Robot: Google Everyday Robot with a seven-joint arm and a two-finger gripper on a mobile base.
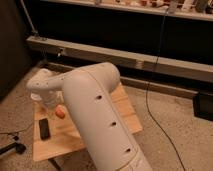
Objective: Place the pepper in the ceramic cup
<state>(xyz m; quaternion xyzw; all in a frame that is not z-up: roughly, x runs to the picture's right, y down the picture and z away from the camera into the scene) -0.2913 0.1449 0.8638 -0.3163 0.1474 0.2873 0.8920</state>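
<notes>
On the worktop [127, 122], near its left edge, lies a flat black device [45, 128], its long axis running roughly from back to front. Just behind it and to its right, the end effector [50, 104] hangs low over the left part of the worktop, tucked under the arm's white wrist [46, 85]. Whether it is open cannot be told. Right beside it the pepper [60, 113] shows as a small orange-red patch on the wood. The arm covers part of it, so its long axis and pointing direction stay unclear.
</notes>
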